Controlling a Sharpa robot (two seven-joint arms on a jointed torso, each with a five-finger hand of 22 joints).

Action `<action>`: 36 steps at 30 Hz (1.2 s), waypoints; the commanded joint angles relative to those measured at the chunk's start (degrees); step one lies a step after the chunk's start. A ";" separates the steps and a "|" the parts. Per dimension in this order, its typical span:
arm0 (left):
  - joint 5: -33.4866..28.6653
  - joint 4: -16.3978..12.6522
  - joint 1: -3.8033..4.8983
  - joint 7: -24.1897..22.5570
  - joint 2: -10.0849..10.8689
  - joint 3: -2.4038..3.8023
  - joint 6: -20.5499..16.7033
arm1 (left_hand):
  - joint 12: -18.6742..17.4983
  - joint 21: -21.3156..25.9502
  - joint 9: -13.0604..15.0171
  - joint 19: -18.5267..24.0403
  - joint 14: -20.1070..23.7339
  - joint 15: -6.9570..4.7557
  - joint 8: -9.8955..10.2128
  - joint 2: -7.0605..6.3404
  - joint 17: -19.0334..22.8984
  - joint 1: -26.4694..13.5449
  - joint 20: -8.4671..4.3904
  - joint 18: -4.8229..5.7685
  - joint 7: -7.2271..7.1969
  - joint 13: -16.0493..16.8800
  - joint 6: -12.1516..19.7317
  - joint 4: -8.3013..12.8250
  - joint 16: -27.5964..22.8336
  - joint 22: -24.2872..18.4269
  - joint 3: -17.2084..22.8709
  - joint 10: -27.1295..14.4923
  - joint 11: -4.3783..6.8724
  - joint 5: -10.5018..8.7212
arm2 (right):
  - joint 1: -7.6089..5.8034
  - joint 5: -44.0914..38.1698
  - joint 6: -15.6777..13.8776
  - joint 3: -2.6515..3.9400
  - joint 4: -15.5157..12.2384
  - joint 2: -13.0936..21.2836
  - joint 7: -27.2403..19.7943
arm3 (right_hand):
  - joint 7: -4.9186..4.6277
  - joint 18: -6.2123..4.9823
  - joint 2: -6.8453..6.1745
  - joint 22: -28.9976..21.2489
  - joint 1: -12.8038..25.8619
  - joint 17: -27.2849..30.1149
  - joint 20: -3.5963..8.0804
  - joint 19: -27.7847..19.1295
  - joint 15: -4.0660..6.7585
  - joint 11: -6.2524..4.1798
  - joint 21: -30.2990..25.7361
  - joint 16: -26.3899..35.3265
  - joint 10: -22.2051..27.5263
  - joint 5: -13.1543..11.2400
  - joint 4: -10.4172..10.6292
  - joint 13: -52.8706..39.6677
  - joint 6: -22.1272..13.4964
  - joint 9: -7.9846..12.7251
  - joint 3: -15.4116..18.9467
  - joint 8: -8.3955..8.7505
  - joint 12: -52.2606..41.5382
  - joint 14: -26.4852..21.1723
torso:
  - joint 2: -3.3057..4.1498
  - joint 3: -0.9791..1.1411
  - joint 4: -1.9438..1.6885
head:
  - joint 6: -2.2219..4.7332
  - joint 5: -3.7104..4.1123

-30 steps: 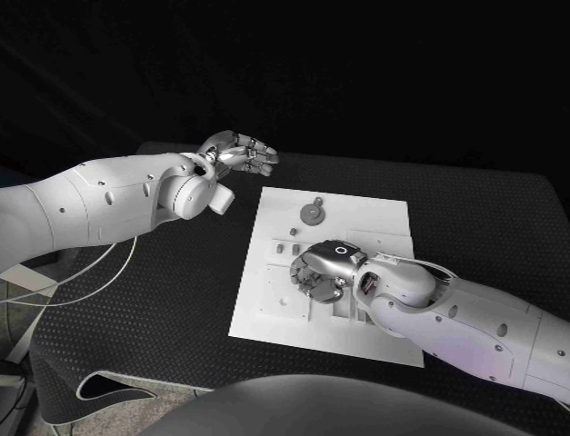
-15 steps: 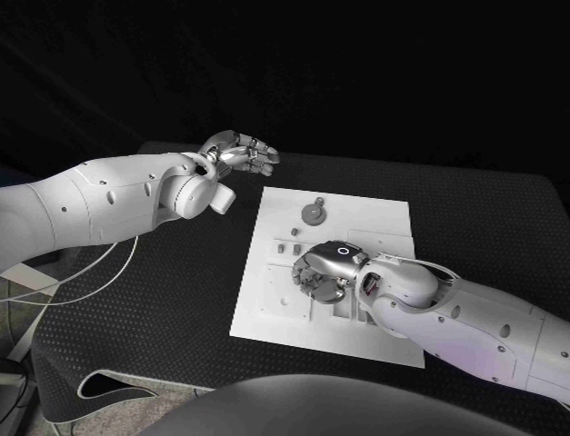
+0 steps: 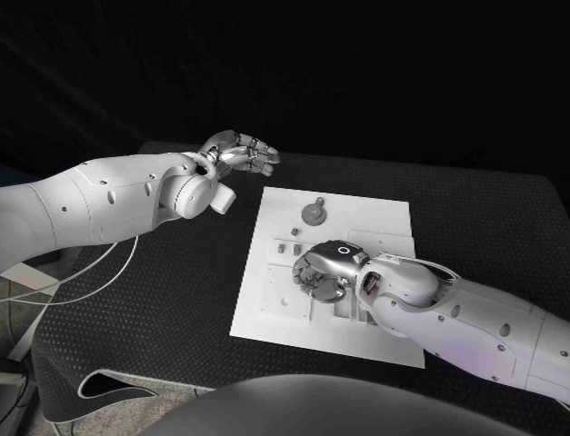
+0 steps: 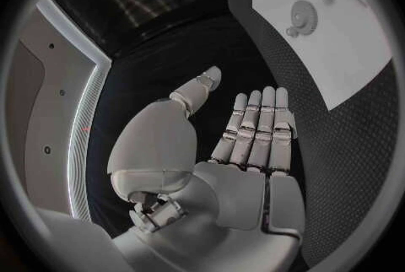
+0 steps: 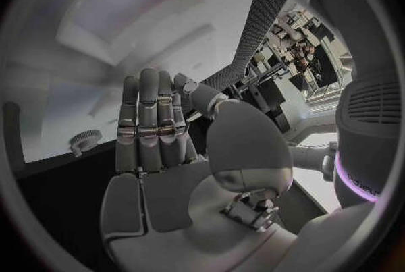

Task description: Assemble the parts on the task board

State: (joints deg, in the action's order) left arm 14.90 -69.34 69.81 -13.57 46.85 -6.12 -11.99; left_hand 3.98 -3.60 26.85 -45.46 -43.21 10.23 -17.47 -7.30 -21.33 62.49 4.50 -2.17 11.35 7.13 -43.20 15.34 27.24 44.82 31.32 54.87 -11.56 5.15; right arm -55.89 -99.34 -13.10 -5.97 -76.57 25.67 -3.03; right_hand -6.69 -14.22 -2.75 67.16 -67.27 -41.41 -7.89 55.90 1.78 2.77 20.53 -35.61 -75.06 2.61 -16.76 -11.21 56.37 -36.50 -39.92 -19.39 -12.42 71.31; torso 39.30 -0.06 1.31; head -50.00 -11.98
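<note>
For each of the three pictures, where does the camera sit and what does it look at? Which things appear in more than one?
Head view: from the robot's head, down at the task board; both arms show.
Left wrist view: behind the left hand, toward table and board.
Right wrist view: behind the right hand, over the board.
Shared: the round grey part appears in all three.

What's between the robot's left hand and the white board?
Just bare black table, seen in the head view, between the left hand and the task board.
</note>
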 commanded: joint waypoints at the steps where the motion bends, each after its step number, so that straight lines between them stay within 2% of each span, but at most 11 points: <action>1: 0.15 -0.08 0.07 -0.58 -0.11 0.05 0.60 | 0.00 -0.35 -0.09 -0.02 -0.35 0.24 -0.23 -0.07 -0.10 0.49 0.27 -0.53 1.17 -0.06 0.39 -0.07 -0.39 -0.08 -0.33 -0.05 -0.18 -0.16 | 0.10 -0.12 1.33 -0.07 0.37 -0.12 -0.19 | -0.03 -0.77 0.20 0.07 0.56 -0.07 -0.06 0.32 0.37 0.31 -0.31 0.29 -0.21 0.17 -0.03 -0.09 0.49 -0.01 -0.37 -0.16 0.20 -0.16 | 0.01 -0.02 0.01 | 0.00 -0.18; 19: 0.15 -0.04 0.07 -0.59 -0.11 0.05 0.58 | 0.01 -0.35 -0.10 -0.02 -0.36 0.24 -0.26 -0.07 -0.16 0.50 0.27 -0.52 1.17 -0.13 0.42 -0.07 -0.45 -0.13 -0.34 -0.05 -0.18 -0.16 | 0.17 -0.12 1.48 -0.07 0.61 -0.39 -0.23 | -0.05 -0.77 0.24 0.11 0.57 -0.10 -0.07 0.29 0.35 0.33 -0.37 0.34 -0.19 0.17 -0.03 -0.16 0.45 -0.09 -0.38 -0.11 0.27 -0.19 | 0.01 0.02 0.01 | 0.00 -0.25; 28: 0.15 -0.06 0.08 -0.57 -0.06 0.05 0.57 | 0.01 -0.36 -0.11 -0.02 -0.37 0.24 -0.27 -0.07 -0.19 0.49 0.27 -0.52 1.18 -0.16 0.43 -0.08 -0.47 -0.15 -0.35 -0.05 -0.18 -0.15 | 0.17 -0.01 2.78 -0.07 0.88 -0.40 0.78 | -0.29 -0.73 0.15 0.19 0.79 -0.10 -0.21 -0.08 0.17 0.61 -0.67 0.64 0.42 0.16 0.00 -0.16 -0.11 -0.06 -0.34 0.36 0.77 -0.57 | 0.00 0.00 0.03 | 0.00 -0.17; 30: 0.15 -0.06 0.08 -0.55 -0.05 0.05 0.55 | 0.01 -0.36 -0.11 -0.01 -0.37 0.25 -0.27 -0.07 -0.19 0.48 0.27 -0.52 1.18 -0.16 0.43 -0.09 -0.48 -0.16 -0.36 -0.05 -0.19 -0.16 | 0.17 0.10 2.87 -0.07 0.97 -0.38 0.85 | -0.70 -0.70 -0.63 0.28 1.13 -0.12 -0.29 -0.34 0.02 0.91 -0.83 0.80 1.07 0.15 -0.03 -0.08 -1.19 0.18 0.05 1.08 1.22 -0.80 | 0.00 0.00 0.05 | 0.00 -0.17; 34: 0.15 -0.09 0.08 -0.52 -0.03 0.05 0.55 | 0.01 -0.36 -0.12 -0.01 -0.37 0.25 -0.28 -0.08 -0.20 0.48 0.27 -0.52 1.18 -0.17 0.43 -0.09 -0.48 -0.17 -0.36 -0.05 -0.19 -0.16 | 0.16 0.30 2.58 -0.07 1.03 -0.35 0.89 | -1.87 -0.61 -3.31 0.63 2.15 -0.24 -0.47 -0.73 -0.22 1.24 -0.96 0.98 1.61 0.14 0.03 -0.11 -3.88 0.98 1.82 2.89 1.69 -1.18 | 0.00 0.01 0.05 | 0.00 -0.08; 36: 0.15 -0.09 0.08 -0.52 -0.04 0.05 0.59 | 0.01 -0.36 -0.12 -0.01 -0.37 0.25 -0.28 -0.09 -0.21 0.48 0.27 -0.52 1.18 -0.18 0.44 -0.09 -0.49 -0.17 -0.36 -0.05 -0.19 -0.16 | 0.16 0.30 2.29 -0.07 1.03 -0.31 1.11 | -2.10 -0.64 -3.85 0.81 2.62 -0.31 -0.47 -0.87 -0.31 1.38 -0.99 1.03 1.91 0.15 -0.01 -0.10 -4.37 1.16 2.87 3.26 1.92 -1.31 | -0.01 0.01 0.06 | 0.00 -0.07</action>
State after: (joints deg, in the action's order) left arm 14.91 -69.31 69.81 -13.57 46.87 -6.12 -11.99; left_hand 3.98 -3.60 26.81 -45.47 -43.41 10.44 -17.47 -7.30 -21.48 62.49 4.50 -2.16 11.35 7.03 -43.19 15.34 27.02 44.71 31.32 54.87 -11.56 5.15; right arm -55.88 -98.96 -11.96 -5.92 -75.75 25.29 -2.80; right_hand -8.91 -14.22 -6.26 67.92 -64.66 -41.67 -8.41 55.38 1.62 4.21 19.86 -34.76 -73.60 2.62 -16.78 -11.52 52.33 -35.41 -37.27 -16.30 -10.74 70.26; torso 39.30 -0.06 1.36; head -50.00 -12.06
